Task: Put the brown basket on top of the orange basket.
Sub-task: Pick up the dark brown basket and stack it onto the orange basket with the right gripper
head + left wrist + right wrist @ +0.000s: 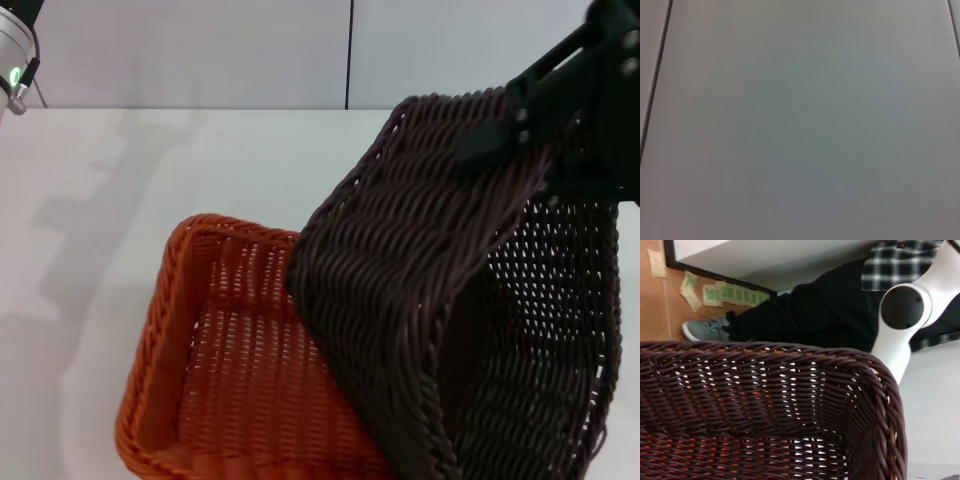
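The brown basket (450,290) hangs steeply tilted in the air at the right of the head view, its lower edge over the right part of the orange basket (230,370), which lies flat on the white table. My right gripper (510,130) is shut on the brown basket's upper rim. In the right wrist view the brown basket's inside (765,410) fills the lower half, with orange showing through the weave. My left arm (15,50) is parked at the far left top corner; its fingers are out of view.
The white table (150,170) stretches behind and left of the baskets. The left wrist view shows only a plain grey surface (800,120). In the right wrist view a person in dark trousers (805,310) and a white robot part (905,315) are beyond the basket.
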Available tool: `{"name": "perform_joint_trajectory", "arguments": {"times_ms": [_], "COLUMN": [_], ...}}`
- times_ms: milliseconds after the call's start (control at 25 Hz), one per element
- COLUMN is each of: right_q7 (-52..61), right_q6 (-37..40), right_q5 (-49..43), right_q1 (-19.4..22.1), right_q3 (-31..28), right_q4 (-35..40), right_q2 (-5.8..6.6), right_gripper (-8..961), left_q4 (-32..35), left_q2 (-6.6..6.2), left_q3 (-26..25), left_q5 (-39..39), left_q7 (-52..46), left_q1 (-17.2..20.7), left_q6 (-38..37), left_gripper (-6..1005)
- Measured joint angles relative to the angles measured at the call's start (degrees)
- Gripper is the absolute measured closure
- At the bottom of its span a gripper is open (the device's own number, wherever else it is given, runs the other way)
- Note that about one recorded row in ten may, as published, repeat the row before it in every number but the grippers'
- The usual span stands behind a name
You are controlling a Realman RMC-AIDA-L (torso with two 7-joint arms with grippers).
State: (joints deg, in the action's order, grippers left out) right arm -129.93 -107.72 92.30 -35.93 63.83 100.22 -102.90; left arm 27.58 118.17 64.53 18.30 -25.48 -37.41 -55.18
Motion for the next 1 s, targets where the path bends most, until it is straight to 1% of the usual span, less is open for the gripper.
{"name": "perform_joint_trajectory", "arguments": {"times_ms": [160, 200, 240, 360, 400, 520, 680, 840, 880, 1000], "right_q7": [0.0, 0.0, 0.0, 0.0, 0.1, 0.4, 0.9, 0.9, 0.9, 0.9], "right_q6": [0.0, -0.1, -0.1, 0.0, 0.0, 0.0, 0.0, 0.0, 0.0, 0.0], "right_q5": [-2.6, -3.7, -3.7, -4.1, -4.6, -5.5, -8.2, -9.7, -10.0, -10.3], "right_q1": [-1.8, -3.0, -3.0, -4.4, -5.3, -6.0, -8.0, -9.4, -10.2, -11.2], "right_q3": [2.0, 2.8, 2.8, 3.8, 5.0, 6.0, 9.3, 10.9, 11.2, 11.2], "right_q4": [-2.8, -4.6, -4.6, -7.0, -8.4, -9.0, -11.6, -13.6, -15.2, -16.9], "right_q2": [0.05, 0.11, 0.11, 0.45, 0.73, 0.79, 0.51, 0.22, 0.11, -0.08], "right_gripper": [766, 766, 766, 765, 764, 763, 762, 761, 760, 759], "left_q4": [0.0, 0.0, 0.0, 0.0, 0.0, 0.0, 0.0, 0.0, 0.0, 0.0], "left_q2": [0.05, 0.05, 0.05, 0.04, 0.04, 0.03, 0.03, 0.03, 0.03, 0.03], "left_q3": [0.1, 0.1, 0.1, 0.1, 0.1, 0.1, 0.1, 0.1, 0.1, 0.2], "left_q5": [-0.2, -0.2, -0.2, -0.2, -0.2, -0.2, -0.2, -0.2, -0.2, -0.2], "left_q7": [0.0, 0.0, 0.0, -0.1, -0.1, -0.2, -0.2, -0.1, -0.1, -0.1], "left_q1": [0.1, 0.1, 0.1, 0.3, 0.3, 0.4, 0.4, 0.4, 0.4, 0.4], "left_q6": [0.0, 0.0, 0.0, 0.0, 0.0, 0.0, -0.1, -0.1, -0.1, -0.1], "left_gripper": [179, 179, 179, 179, 179, 179, 179, 180, 180, 180]}}
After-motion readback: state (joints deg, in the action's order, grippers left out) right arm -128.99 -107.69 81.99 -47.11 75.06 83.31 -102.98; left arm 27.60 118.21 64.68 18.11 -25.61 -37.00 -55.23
